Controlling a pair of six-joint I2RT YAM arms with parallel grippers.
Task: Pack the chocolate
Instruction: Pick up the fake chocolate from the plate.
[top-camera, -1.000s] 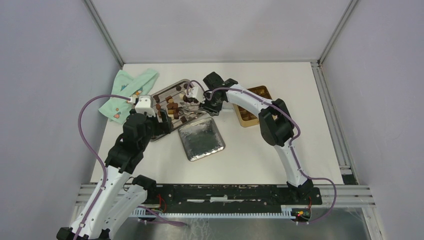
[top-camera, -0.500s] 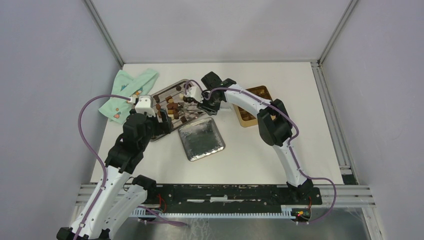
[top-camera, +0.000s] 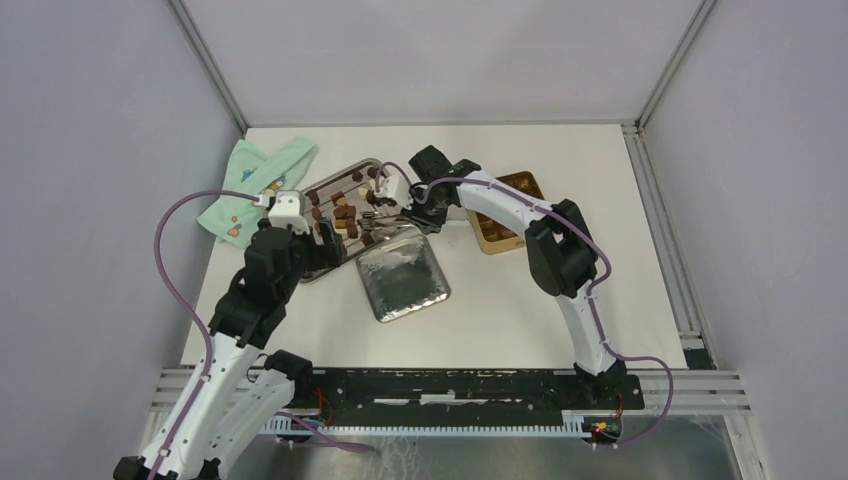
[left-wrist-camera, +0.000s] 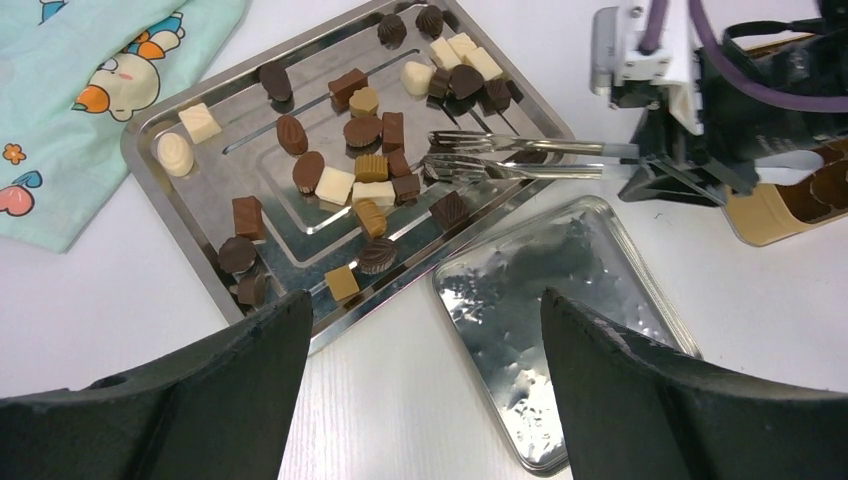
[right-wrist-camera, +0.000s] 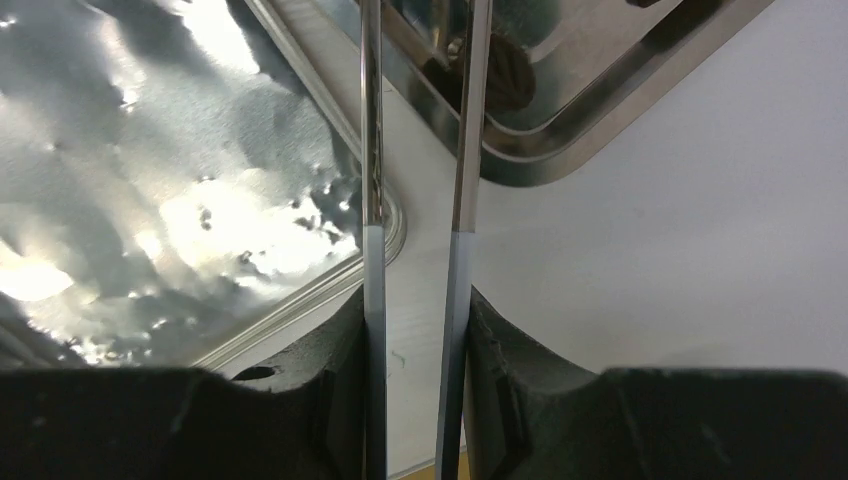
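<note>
While the right gripper (right-wrist-camera: 415, 335) is pinching the two arms of a pair of metal tongs (left-wrist-camera: 530, 160), their forked tips are reaching in among the chocolate (left-wrist-camera: 372, 167). Whether they are touching a piece is unclear. The dark, caramel and cream pieces are lying scattered in a ridged steel tray (left-wrist-camera: 195, 210). The left gripper (left-wrist-camera: 420, 305) is hanging over that tray's near corner with its fingers spread wide, gripping nothing. A smaller silver tray (left-wrist-camera: 560, 330) with a dimpled floor is sitting just beside the steel one. A gold tin (top-camera: 493, 240) is standing behind the right arm, showing brown shapes inside. A mint-green cloth (left-wrist-camera: 90, 90) is displaying cartoon duck prints, its edge lying just beside the steel tray.
</note>
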